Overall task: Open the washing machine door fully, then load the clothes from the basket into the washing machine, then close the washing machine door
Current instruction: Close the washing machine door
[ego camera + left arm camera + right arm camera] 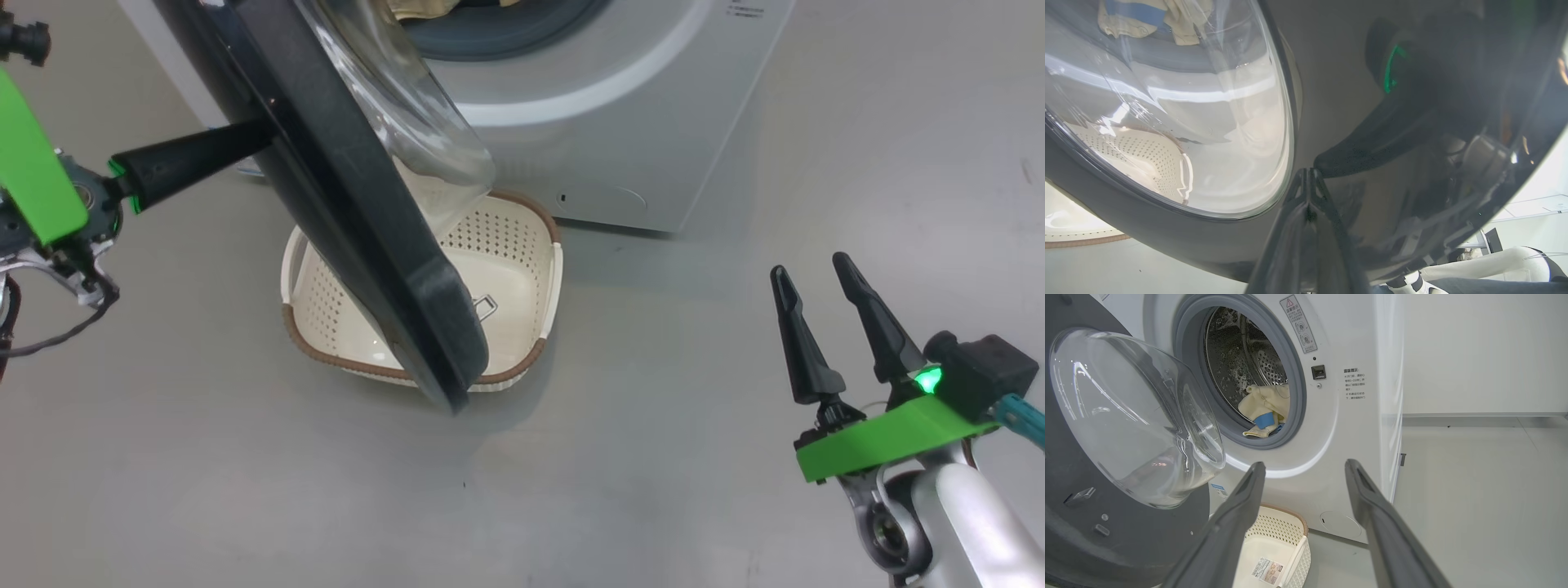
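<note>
The washing machine stands open, and pale yellow clothes with blue trim lie in its steel drum. Its door is swung out, the black rim crossing over the cream basket on the floor. My left gripper is shut, its tips against the door's outer face, touching the glossy rim beside the glass bowl. My right gripper is open and holds nothing, low at the right, apart from the machine. The visible part of the basket holds no clothes; the door hides the rest.
Grey floor spreads in front of and to the right of the machine. A white wall stands behind the floor at the machine's right side. The door's lower edge hangs just above the basket's front rim.
</note>
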Robot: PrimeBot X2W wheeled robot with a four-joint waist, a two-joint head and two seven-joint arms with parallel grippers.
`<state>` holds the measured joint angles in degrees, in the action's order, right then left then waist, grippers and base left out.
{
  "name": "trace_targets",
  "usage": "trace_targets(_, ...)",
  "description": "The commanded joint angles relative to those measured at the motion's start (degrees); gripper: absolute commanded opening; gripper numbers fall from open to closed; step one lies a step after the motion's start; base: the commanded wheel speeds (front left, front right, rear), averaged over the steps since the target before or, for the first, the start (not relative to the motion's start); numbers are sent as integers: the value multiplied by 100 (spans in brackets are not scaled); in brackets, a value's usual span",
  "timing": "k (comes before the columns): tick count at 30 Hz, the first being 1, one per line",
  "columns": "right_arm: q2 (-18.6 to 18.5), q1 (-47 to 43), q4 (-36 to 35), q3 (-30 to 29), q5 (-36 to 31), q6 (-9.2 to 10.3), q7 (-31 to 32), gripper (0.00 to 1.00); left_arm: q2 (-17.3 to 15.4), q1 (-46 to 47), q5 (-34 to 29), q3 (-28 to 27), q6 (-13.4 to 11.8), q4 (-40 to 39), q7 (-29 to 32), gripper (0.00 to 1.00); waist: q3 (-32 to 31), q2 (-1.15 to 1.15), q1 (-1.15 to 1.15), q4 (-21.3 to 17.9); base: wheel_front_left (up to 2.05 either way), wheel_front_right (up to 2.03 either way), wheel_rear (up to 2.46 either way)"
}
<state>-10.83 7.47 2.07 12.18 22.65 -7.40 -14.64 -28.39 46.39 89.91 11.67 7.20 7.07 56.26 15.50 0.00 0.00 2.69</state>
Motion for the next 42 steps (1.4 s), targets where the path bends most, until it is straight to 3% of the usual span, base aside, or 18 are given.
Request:
trace_targets(1,-11,165,-219,46,-44,-9,-36,100,-243,392,-71,-286,29,-159,-57,0,77,0,0,-174,0,0,0)
trace_targets(8,96,212,-278,-56,-72,-9,-36,100,-124,746,-258,-235,29,48,-357,0,219,0,0,-506,0,0,0)
trace_targets(17,142,198,-276,-121,-97,-9,-36,100,-127,722,-272,-126,29,137,-590,0,167,0,0,-532,0,0,0)
trace_targets(27,62,63,-233,-115,-67,-9,-36,100,-209,-166,-260,-72,29,-70,-955,0,-130,0,0,-293,0,0,0)
trace_targets(40,-41,-123,-199,-104,-15,-9,-36,100,-191,-1458,-386,-35,29,-136,-2023,0,-412,0,0,-137,0,0,0)
trace_targets(42,-56,-152,-205,-115,-8,-9,-36,100,-198,-1663,-443,-19,29,-120,-2260,27,-438,0,0,-127,0,0,0)
